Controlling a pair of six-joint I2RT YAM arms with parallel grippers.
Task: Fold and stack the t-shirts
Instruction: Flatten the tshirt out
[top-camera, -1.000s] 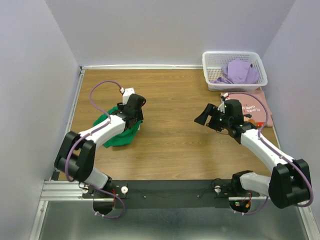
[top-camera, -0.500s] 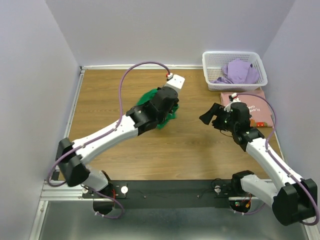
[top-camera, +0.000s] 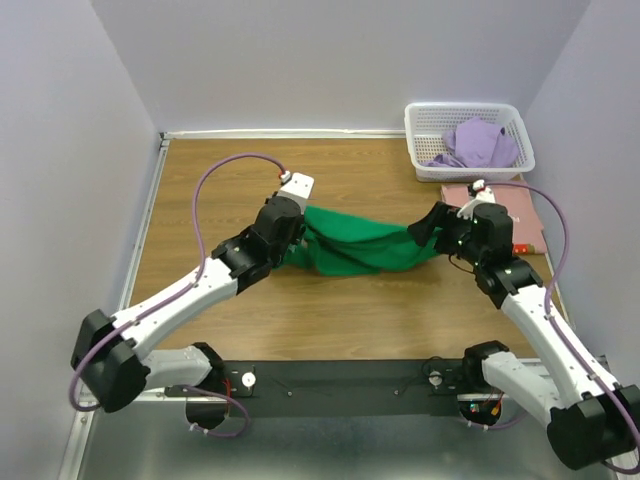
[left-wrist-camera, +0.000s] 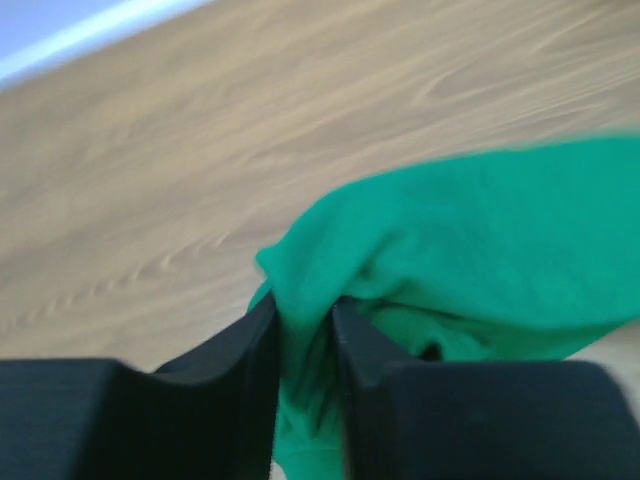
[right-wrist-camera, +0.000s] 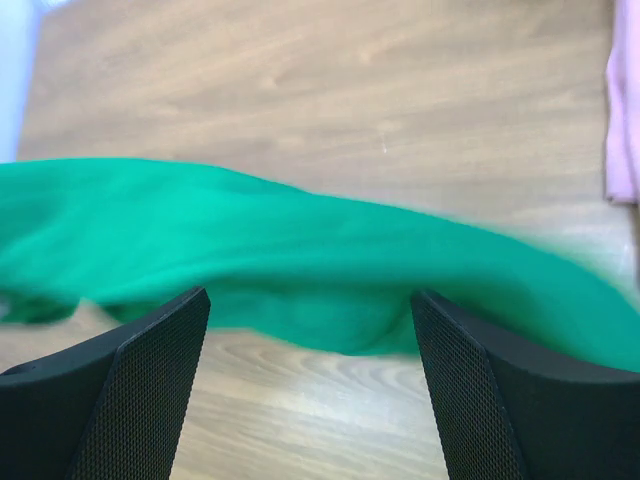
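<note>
The bright green t-shirt (top-camera: 355, 247) stretches across the middle of the table, from my left gripper (top-camera: 290, 240) toward my right gripper (top-camera: 428, 232). The left gripper (left-wrist-camera: 303, 320) is shut on a fold of the green shirt (left-wrist-camera: 480, 240). The right gripper (right-wrist-camera: 310, 310) is open, its fingers (right-wrist-camera: 150, 370) wide apart at the green shirt's (right-wrist-camera: 300, 270) right end, which reaches between them. The pink t-shirt (top-camera: 512, 205) lies flat at the right edge, partly under the right arm. The lavender-purple t-shirt (top-camera: 478, 142) sits bunched in the white basket (top-camera: 428, 168).
The white lattice basket stands in the back right corner. Walls close the table in at the left, back and right. Bare wood (top-camera: 220, 170) shows at the back left and along the near edge.
The left arm swung the green shirt from the left side toward the centre, then drew back left, spreading it out toward the right gripper. The right arm shifted slightly right and stayed open.
</note>
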